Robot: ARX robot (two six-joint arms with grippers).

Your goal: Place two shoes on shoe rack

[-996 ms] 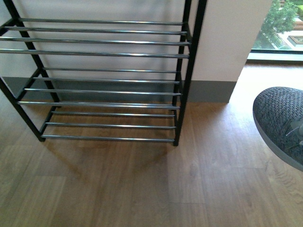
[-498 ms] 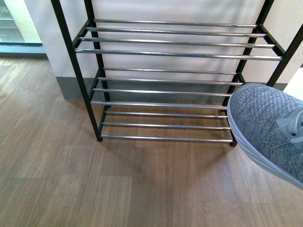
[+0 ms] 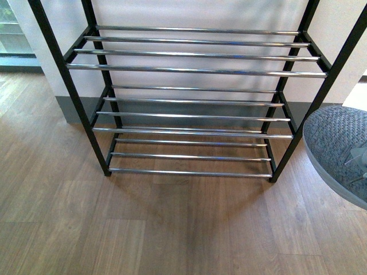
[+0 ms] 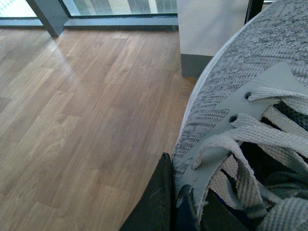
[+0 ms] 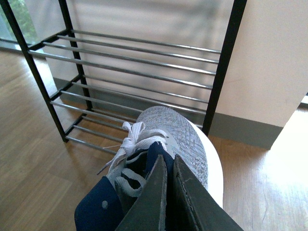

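**Front view: rack bare, sneakers held up, carry-in step**

The front view has the shoe rack [image 3: 195, 70] dead ahead on the wood floor [image 3: 172, 229], with nothing on any shelf. The right sneaker [image 3: 338, 149] pokes in at the right edge, toe first, beside the rack's right end and clear of it.

In the right wrist view the right gripper [image 5: 169, 192] is pinched nearly closed on the collar of that sneaker [image 5: 178, 130], toe aimed at the rack.

In the left wrist view the left sneaker [image 4: 250, 96] fills the right half of the frame. The left gripper [image 4: 185, 197] has one dark finger against the shoe's side and looks clamped on it. Only a bit of the rack shows in this view.

Doing the step well, as I judge it:
- Bring the right sneaker inward until it is over a shelf.
- Keep the sole level.
- Lower it so the sole spans at least two bars. Release only then, or the toe may dip through a gap.
- Leave room alongside for the left one.

Counts:
- Rack: 1
- Shelves: 3
- Bars on the top shelf: 4
- Sneakers: 2, one per gripper (only one shows in the front view)
- Shoes on the rack: 0
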